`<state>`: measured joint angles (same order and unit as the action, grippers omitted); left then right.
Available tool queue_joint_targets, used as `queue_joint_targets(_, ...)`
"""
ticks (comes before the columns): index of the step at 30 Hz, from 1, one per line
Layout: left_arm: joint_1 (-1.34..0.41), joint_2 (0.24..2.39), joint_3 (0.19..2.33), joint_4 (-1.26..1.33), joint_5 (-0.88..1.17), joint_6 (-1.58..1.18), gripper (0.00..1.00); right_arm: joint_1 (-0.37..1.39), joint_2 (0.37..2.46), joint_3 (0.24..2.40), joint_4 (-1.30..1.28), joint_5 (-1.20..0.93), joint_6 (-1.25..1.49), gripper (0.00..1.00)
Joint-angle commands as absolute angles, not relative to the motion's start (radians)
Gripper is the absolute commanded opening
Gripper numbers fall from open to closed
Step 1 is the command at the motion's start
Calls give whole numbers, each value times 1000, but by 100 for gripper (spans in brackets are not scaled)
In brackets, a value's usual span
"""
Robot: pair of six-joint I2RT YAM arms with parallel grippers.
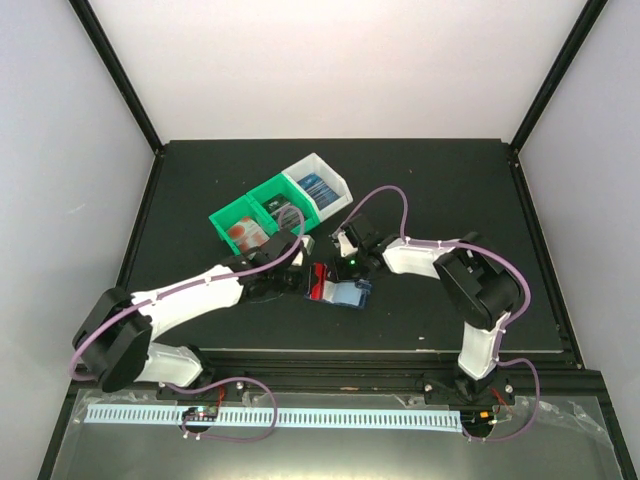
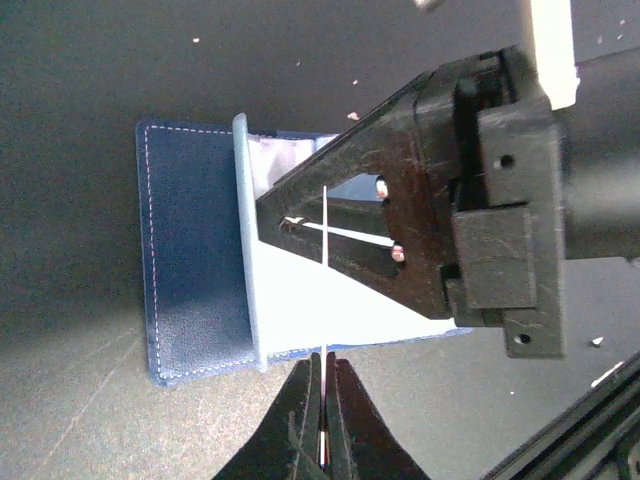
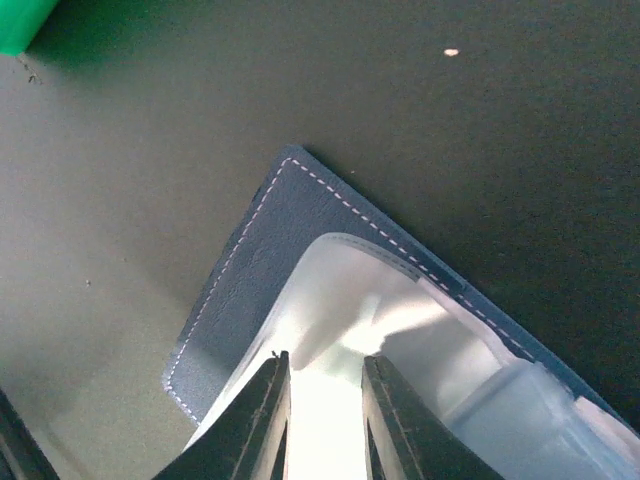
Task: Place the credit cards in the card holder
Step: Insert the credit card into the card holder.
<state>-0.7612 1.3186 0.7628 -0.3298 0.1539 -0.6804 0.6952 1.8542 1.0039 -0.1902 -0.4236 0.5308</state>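
- Left gripper is pinching tight on one of the credit cards, which from the left wrist is showing only as a thin pale line running out past the fingertips.
- That card is hanging over the open inside of the card holder. Its long axis seems to be running straight out from the fingers, though edge-on I cannot be sure.
- By my reckoning the card is going to handle as light, stiff and slick. Holding it at the trailing end is leaving the leading edge free to enter a slot, but any twist risks it squirting out.
- In the middle, the card holder is lying opened flat on the dark table, just in front of the green-and-white bins. Its pale lining is facing up, and its long axis is running left to right with the right end tilting nearer.
- It is looking soft and light, likely to slide or fold up unless it is pinned.
- At the right, the right gripper is moving just above the pale lining, jaws standing a little apart, apparently neither pinning nor pinching.
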Motion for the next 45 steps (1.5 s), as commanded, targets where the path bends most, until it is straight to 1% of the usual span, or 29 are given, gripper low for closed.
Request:
queue_joint_targets(1,-751,1388,770,-262,185,-644,2,700,1864,1022,-230,-337,560,24)
queue_joint_targets(5,-739,1457,768,-232,199,-619,1,700,1862,1027,-242,-329,556,23)
queue_joint_targets(8,-733,1486,770,-250,170,-606,2,700,1849,1029,-261,-304,554,23)
queue_joint_targets(12,-724,1503,769,-268,145,-597,2,700,1784,1023,-306,-241,541,23)
queue_joint_targets(14,-723,1515,777,-267,170,-595,2,700,1747,1012,-328,-226,532,23)
queue_joint_targets(17,-722,1534,786,-252,216,-596,2,700,1717,991,-373,-266,499,23)
queue_joint_targets(24,-722,1583,834,-248,304,-587,2,700,1654,887,-422,-287,478,23)
queue_joint_targets(29,-721,1604,862,-245,338,-576,2,701,1641,858,-462,-202,479,23)
queue_joint_targets(37,-721,1658,925,-255,396,-593,2,700,1606,880,-535,-47,483,23)
queue_joint_targets(45,-721,1681,948,-265,400,-626,1,701,1583,861,-579,23,486,27)
